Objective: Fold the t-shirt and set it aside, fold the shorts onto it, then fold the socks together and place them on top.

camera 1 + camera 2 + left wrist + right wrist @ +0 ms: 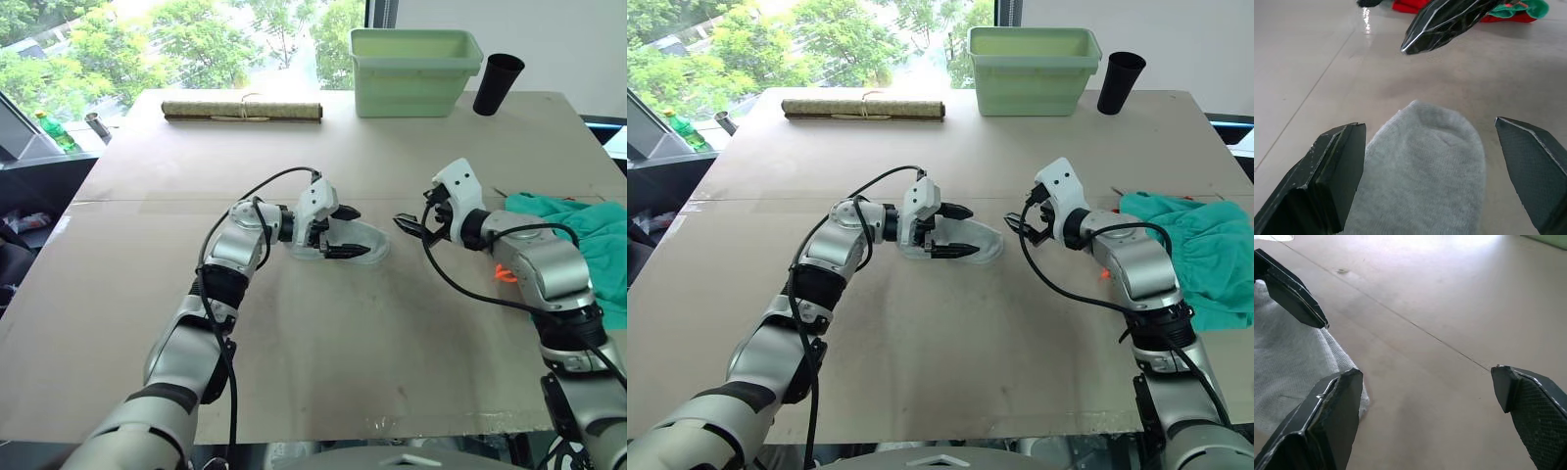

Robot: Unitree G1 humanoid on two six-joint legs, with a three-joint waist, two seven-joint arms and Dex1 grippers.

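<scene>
Though beside shorts (pixel 578 240), tub (pixel 411 69) far.

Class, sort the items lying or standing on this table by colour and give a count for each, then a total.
Green: 2, the shorts and the bin
Grey: 1, the socks
Black: 1, the cup
Brown: 1, the rolled mat
Total: 5

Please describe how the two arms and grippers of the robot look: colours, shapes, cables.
Both arms have rounded silver-grey metal shells with black joints. A thin black cable loops loosely along each. The left gripper and the right gripper each have a white angular housing and two black, wedge-shaped, tapering fingers with finely textured inner faces.
</scene>
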